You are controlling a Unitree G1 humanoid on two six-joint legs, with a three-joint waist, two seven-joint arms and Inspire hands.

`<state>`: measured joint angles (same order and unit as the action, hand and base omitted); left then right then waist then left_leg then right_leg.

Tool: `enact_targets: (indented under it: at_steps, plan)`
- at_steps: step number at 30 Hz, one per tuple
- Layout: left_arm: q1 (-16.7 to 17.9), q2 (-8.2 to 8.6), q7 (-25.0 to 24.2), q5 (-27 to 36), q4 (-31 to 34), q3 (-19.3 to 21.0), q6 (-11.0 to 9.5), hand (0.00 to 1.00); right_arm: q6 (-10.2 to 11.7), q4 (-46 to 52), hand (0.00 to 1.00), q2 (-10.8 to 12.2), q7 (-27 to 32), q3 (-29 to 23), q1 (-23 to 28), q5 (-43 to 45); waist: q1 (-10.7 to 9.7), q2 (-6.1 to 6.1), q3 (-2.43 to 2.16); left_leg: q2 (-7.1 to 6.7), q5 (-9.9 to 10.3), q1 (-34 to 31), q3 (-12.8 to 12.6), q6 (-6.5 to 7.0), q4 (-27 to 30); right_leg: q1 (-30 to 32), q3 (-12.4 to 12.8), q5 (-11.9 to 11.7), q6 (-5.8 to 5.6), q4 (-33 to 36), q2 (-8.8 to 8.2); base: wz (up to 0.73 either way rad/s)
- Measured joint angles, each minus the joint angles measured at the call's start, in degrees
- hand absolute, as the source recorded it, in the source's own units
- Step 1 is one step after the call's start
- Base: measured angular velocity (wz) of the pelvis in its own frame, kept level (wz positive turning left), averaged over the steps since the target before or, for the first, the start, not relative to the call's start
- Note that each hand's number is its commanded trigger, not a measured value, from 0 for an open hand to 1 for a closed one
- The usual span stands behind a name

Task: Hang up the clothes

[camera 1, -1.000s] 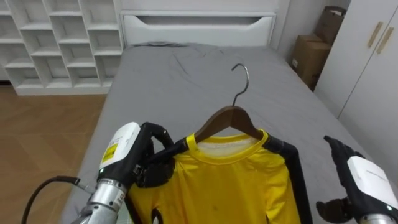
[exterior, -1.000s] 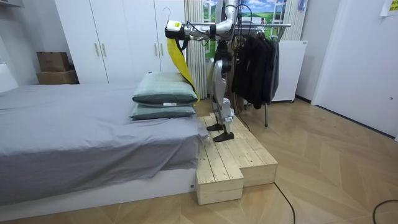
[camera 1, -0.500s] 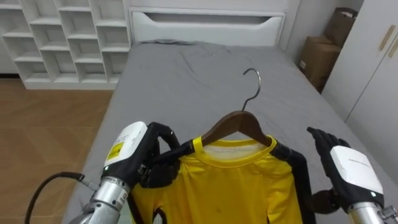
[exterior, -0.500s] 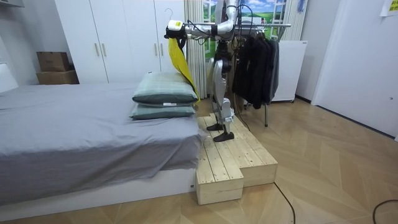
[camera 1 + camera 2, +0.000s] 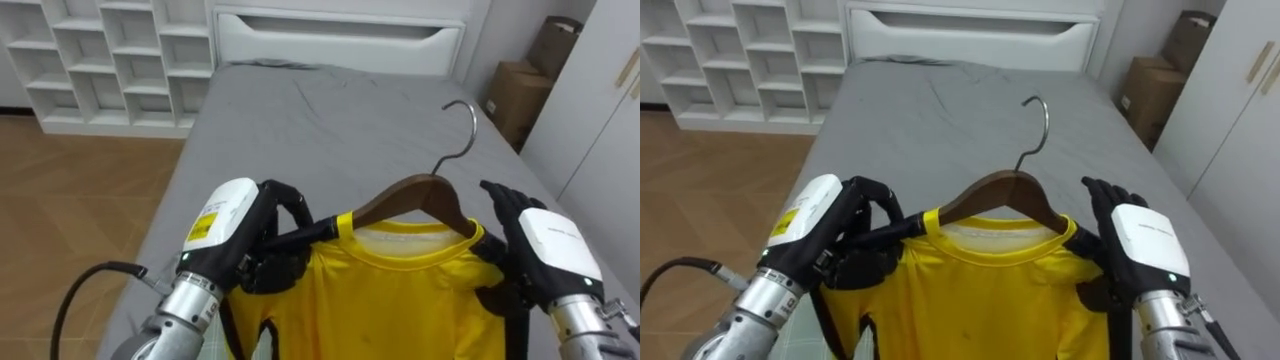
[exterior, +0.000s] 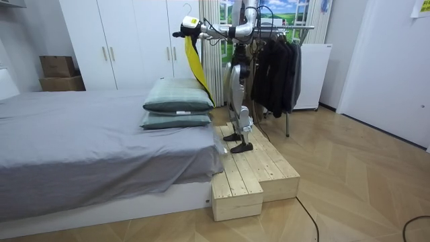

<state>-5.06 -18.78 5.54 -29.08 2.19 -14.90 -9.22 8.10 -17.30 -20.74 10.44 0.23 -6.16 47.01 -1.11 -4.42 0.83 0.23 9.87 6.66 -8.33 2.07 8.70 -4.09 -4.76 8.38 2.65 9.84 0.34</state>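
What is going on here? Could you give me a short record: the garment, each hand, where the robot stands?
Garment: yellow shirt on a wooden hanger, held up, grey bed beyond it
Left hand: fingers curled round the shirt's shoulder
Right hand: fingers straight, at the other shoulder
Robot stands: on a wooden platform, between bed and clothes rack
Rack: dark clothes hanging

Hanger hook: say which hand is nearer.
Right. The right hand is open just below-right of the hanger hook; the left hand grips the shirt farther off.
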Motion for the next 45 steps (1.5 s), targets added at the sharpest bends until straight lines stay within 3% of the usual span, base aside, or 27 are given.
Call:
enact_targets:
  at_steps: [19, 24, 32, 45]
  plan:
    - [0.0, -0.16, 0.0, 0.08, 1.52, 0.0, -0.01, 1.0, -0.09, -0.4, 0.0, -1.35, -1.11, 3.2, -0.72, -0.03, 0.27, 1.04, -0.08, -0.03, 0.0, 0.4, 0.47, 0.0, -0.04, -0.86, -0.07, -0.01, -0.01, -0.05, 0.05, 0.01]
    - [0.0, -0.13, 0.0, 0.03, 1.52, -0.05, 0.05, 1.0, -0.16, -4.42, 0.0, -1.38, -0.6, 4.0, -2.39, -1.79, 0.2, 1.36, -0.04, -0.04, 0.0, 0.35, 0.46, 0.0, -0.07, -0.84, -0.08, -0.01, -0.01, -0.12, 0.06, 0.0]
    - [-0.01, -0.43, -0.02, -0.37, 2.46, -0.19, 0.09, 1.0, -0.51, -13.17, 0.0, -1.38, -3.16, 6.01, -5.11, -5.29, 0.18, 1.32, -0.06, -0.05, 0.0, -0.04, 0.52, 0.0, -0.04, -0.66, -0.19, 0.01, -0.03, -0.37, 0.04, 0.0]
    - [-0.02, -0.81, -0.05, -0.4, 2.8, -0.29, 0.1, 1.0, -0.65, -13.76, 0.0, -1.38, -4.42, 6.98, -5.15, -9.08, 0.23, 0.82, -0.23, -0.05, 0.0, -0.19, 0.64, 0.0, -0.04, -0.78, -0.41, 0.01, -0.03, -0.9, 0.03, 0.0]
